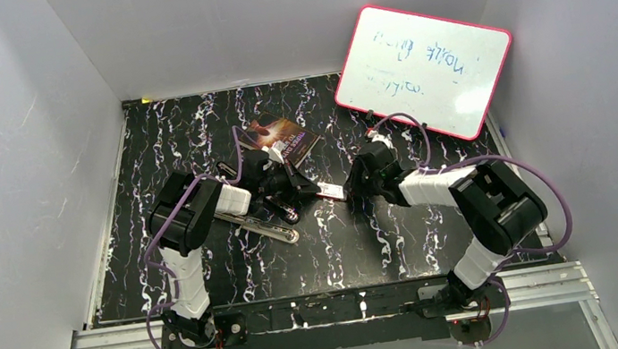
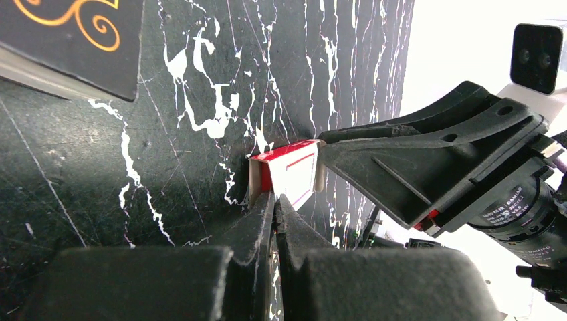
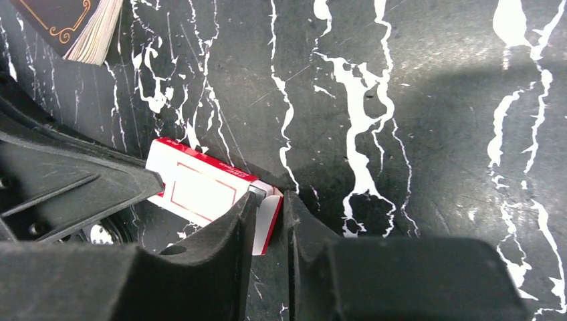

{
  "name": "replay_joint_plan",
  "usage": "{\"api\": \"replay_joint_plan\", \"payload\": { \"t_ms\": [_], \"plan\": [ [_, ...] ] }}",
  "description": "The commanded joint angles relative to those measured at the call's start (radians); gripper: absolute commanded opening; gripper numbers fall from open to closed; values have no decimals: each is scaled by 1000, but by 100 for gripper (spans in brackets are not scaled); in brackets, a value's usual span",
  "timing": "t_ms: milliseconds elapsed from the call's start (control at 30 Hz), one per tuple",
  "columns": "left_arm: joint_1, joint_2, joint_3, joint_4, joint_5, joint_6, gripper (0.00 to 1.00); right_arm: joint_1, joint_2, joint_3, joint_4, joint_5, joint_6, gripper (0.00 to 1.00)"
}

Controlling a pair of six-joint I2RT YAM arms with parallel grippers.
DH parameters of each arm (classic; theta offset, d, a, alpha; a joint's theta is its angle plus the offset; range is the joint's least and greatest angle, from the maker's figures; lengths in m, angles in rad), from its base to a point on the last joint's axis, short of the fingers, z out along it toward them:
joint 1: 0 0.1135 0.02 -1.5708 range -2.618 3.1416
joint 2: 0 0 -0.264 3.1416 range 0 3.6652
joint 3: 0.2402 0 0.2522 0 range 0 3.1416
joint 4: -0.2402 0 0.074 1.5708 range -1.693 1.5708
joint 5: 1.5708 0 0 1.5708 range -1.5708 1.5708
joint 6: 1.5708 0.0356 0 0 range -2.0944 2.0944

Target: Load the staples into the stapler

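A small white-and-red staple box [image 1: 331, 192] hangs just above the black marbled table, between my two grippers. My left gripper [image 2: 275, 195] is shut on the near edge of the box [image 2: 289, 170]. My right gripper [image 3: 269, 196] meets the box [image 3: 197, 190] from the other side. Its jaws stand a little apart with the box's open end flap [image 3: 267, 224] between them; the flap lies against the left finger, with a gap to the right one. The staples themselves are hidden inside the box. The stapler [image 1: 263, 227] lies open and long on the table under my left arm.
A dark book [image 1: 283, 139] lies behind the grippers, and its corner also shows in the wrist views [image 3: 73, 27]. A pink-framed whiteboard [image 1: 422, 69] leans at the back right. Grey walls close in the table [image 1: 191, 127] on three sides.
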Motion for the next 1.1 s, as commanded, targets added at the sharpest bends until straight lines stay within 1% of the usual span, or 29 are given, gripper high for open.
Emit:
{"api": "replay_joint_plan", "payload": {
  "t_ms": [0, 200, 333, 433, 633, 767, 800, 833, 933, 1067],
  "plan": [
    [-3, -49, 30, 0, 7, 19, 0, 2, -19, -19, -96, 87, -30, 28],
    [-2, -51, 31, 0, 6, 19, 0, 2, -46, -51, -95, 87, -28, 20],
    [-3, -51, 29, -1, 6, 19, 0, 2, -51, -64, -68, 45, -22, 15],
    [-3, -53, 29, -2, 6, 19, 0, 2, -38, -60, -41, -1, -17, 14],
    [-3, -54, 28, -2, 4, 20, 0, 3, 1, -51, -5, -74, 19, 17],
    [-3, -58, 28, -2, 3, 20, 0, 3, 8, -61, 1, -85, 31, 17],
    [-3, -59, 27, -2, 3, 20, 0, 3, 7, -63, -1, -85, 31, 16],
    [-3, -58, 27, -2, 2, 20, 0, 2, 6, -65, -3, -82, 33, 13],
    [-2, -58, 29, -3, 0, 20, 0, 1, -4, -73, -5, -66, 28, 0],
    [-2, -58, 43, -21, -5, 25, 0, -17, -25, -82, -31, -18, -3, 0]
  ]
}}
